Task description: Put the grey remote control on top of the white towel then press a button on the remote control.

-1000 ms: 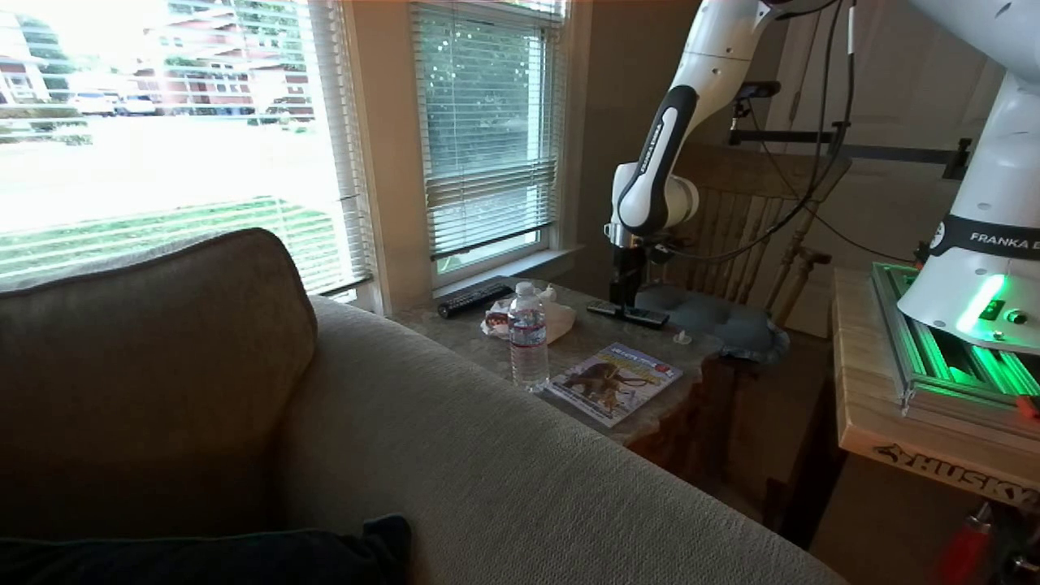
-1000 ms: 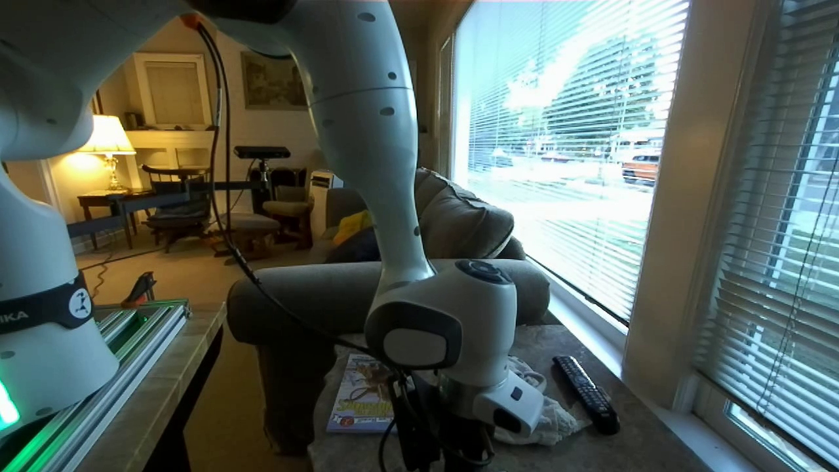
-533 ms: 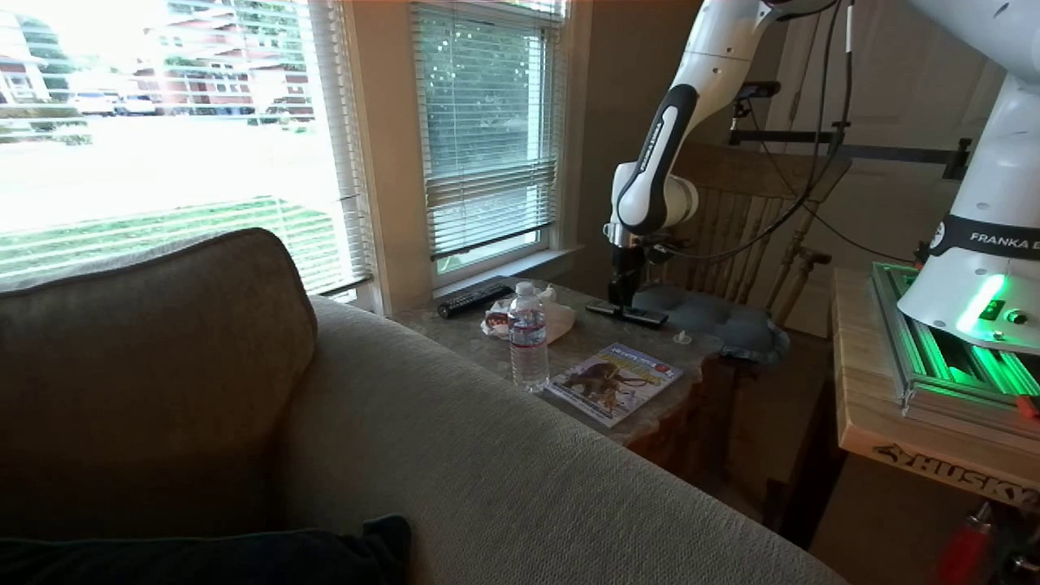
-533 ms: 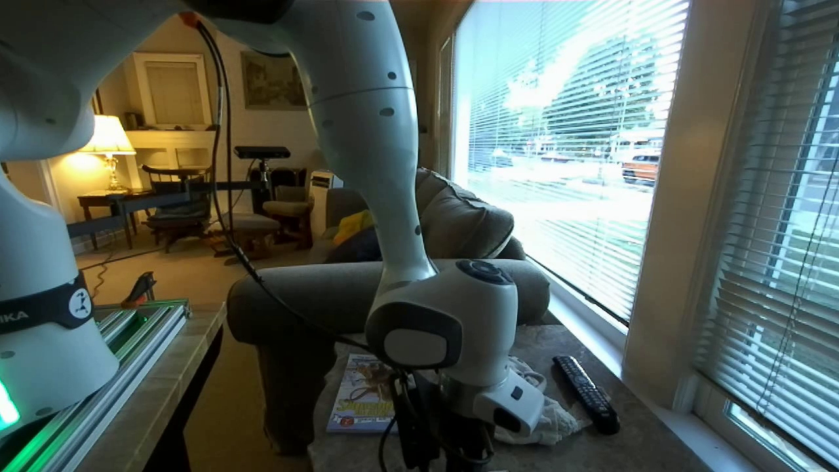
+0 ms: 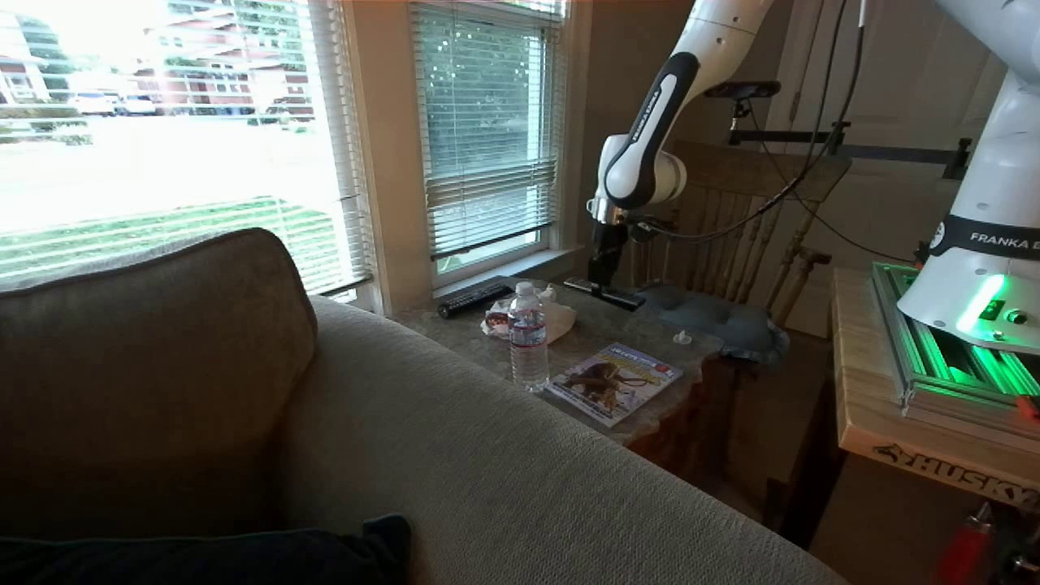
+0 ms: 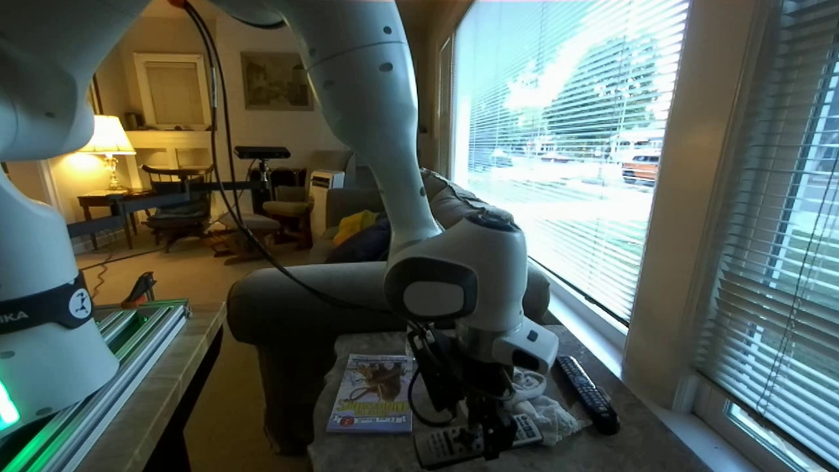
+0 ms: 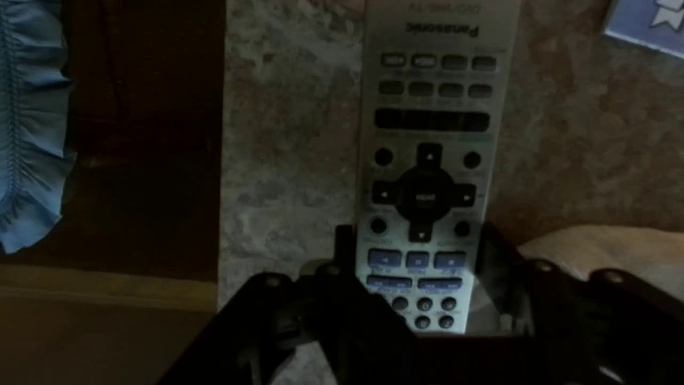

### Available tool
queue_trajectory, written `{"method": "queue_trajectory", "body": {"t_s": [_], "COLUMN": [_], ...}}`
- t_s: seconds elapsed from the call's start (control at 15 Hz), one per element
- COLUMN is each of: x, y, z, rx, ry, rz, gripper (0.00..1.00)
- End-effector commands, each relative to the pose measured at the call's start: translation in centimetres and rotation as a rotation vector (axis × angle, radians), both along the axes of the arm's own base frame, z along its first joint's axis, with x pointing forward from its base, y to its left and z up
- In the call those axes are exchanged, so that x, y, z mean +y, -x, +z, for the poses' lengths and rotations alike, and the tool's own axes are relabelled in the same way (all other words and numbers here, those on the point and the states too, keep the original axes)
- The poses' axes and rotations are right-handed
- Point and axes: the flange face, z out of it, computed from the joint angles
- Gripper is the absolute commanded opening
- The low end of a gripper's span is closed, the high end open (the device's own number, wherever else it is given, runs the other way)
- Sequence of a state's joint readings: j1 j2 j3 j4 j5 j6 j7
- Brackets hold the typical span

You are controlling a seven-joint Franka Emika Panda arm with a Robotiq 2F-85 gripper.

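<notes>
Nearest: your claw [image 7: 417, 240] pinches the grey remote control [image 7: 430, 176] across its long sides, button face up, over the desk [image 6: 629, 455] near its edge by the chair [image 5: 751, 166]. It seems held clear of the surface; how far, can't tell. Watch the grip: if it's off the middle, one end could dip or twist as you carry.

Next out: the white towel [image 6: 554, 419], rumpled, near the claw, toward the desk edge by the window [image 6: 557, 164]. The grey remote control isn't on it yet. Let go too high and it likely slides off the folds; come in too low and you'd shove the towel along. Later, soft folds could swallow your press.

Beyond: a black remote [image 6: 586, 395] near the window edge, easy to clip if you overshoot. Farthest, toward the edge by the sofa [image 6: 308, 295], a water bottle [image 5: 529, 341] stands near the towel; swinging wide that way could topple it.
</notes>
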State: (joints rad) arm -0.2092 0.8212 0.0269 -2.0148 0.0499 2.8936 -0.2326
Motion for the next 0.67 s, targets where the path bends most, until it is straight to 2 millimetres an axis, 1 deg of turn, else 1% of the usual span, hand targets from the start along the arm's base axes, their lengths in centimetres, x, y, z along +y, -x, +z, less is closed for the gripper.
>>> {"method": "queue_trajectory", "body": {"t_s": [0.0,0.13,0.27,0.6], "x": [0.6,0.5,0.5,1.2], "y": [-1.1,-2.5,-3.9,-7.7], "z": [3.7,4.9,5.7,7.2], "rx": [-0.015,-0.028,-0.039,-0.103], "ry": [0.002,-0.003,-0.004,-0.013], "rz": [0.03,0.041,0.063,0.144], "gripper": [0.32,0.32,0.32,0.32]}}
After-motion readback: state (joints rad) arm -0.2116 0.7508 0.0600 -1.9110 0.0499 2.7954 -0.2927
